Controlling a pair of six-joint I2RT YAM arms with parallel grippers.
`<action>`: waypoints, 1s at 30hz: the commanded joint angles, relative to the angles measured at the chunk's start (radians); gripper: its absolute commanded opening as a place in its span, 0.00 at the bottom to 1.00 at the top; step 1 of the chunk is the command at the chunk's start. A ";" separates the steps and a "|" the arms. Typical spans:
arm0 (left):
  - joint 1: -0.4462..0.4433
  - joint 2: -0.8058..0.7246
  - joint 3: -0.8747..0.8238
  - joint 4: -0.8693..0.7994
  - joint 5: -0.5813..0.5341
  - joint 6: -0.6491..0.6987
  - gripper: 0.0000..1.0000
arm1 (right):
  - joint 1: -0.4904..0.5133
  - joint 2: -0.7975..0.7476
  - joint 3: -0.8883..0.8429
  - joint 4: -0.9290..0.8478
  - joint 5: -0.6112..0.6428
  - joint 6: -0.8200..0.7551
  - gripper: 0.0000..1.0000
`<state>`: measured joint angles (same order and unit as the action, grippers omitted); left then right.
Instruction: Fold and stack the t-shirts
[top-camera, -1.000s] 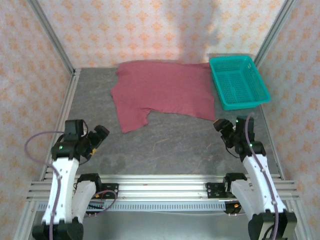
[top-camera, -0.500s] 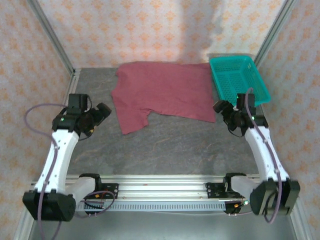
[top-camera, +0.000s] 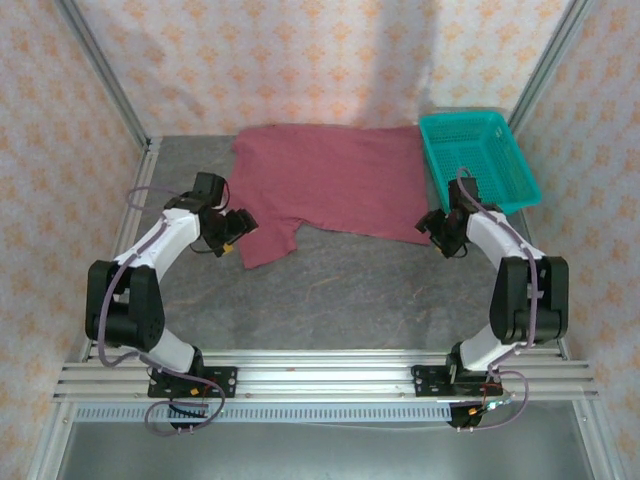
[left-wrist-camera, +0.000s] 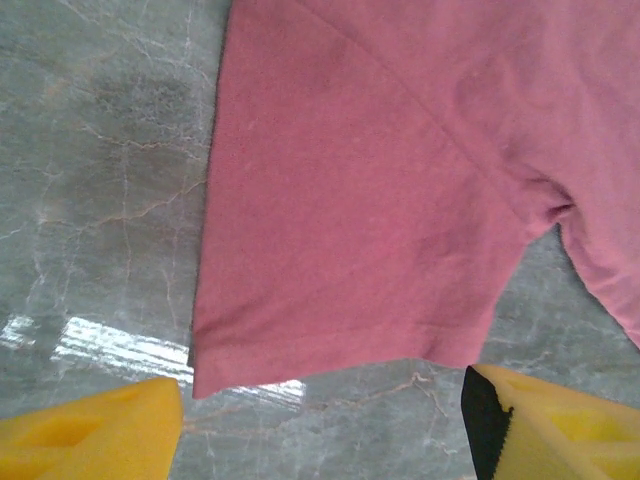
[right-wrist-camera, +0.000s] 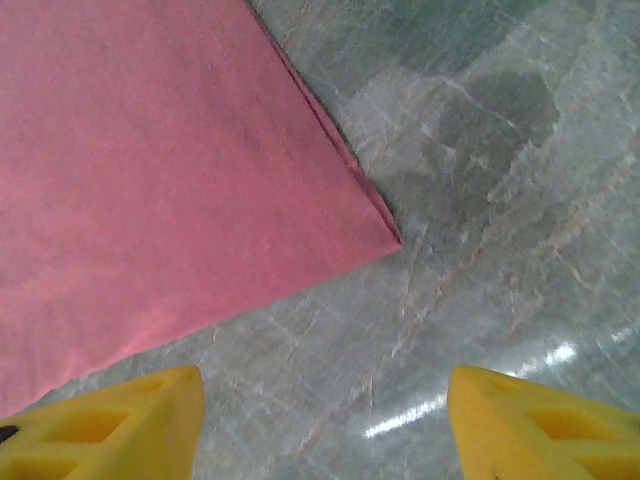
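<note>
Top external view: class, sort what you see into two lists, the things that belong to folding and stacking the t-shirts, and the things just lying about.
Belongs to the job:
- maroon t-shirt, spread flat on the table
- left gripper at its sleeve
- right gripper at its near right corner

Just lying about:
- teal mesh basket, far right corner

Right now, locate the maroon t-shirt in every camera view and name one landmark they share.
Top external: maroon t-shirt lies flat at far centre, left of the teal basket.
Left wrist: its sleeve spans centre and upper right, hem near the bottom edge.
Right wrist: its corner sits upper left, pointing right.
Shared landmark: the grey marbled tabletop.
</note>
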<state>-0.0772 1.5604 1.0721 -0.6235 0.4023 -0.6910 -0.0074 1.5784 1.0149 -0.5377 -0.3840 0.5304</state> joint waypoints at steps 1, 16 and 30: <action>-0.006 0.042 -0.018 0.071 0.026 -0.016 0.73 | 0.002 0.060 0.042 0.078 0.033 0.017 0.65; -0.057 0.298 0.045 0.062 0.023 -0.031 0.54 | -0.002 0.266 0.146 0.110 0.047 0.052 0.53; -0.064 0.247 -0.023 -0.069 -0.110 0.057 0.00 | -0.001 0.227 0.082 0.066 0.074 0.026 0.00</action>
<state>-0.1379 1.8313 1.1206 -0.5819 0.3889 -0.6643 -0.0048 1.8359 1.1282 -0.4549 -0.3584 0.5713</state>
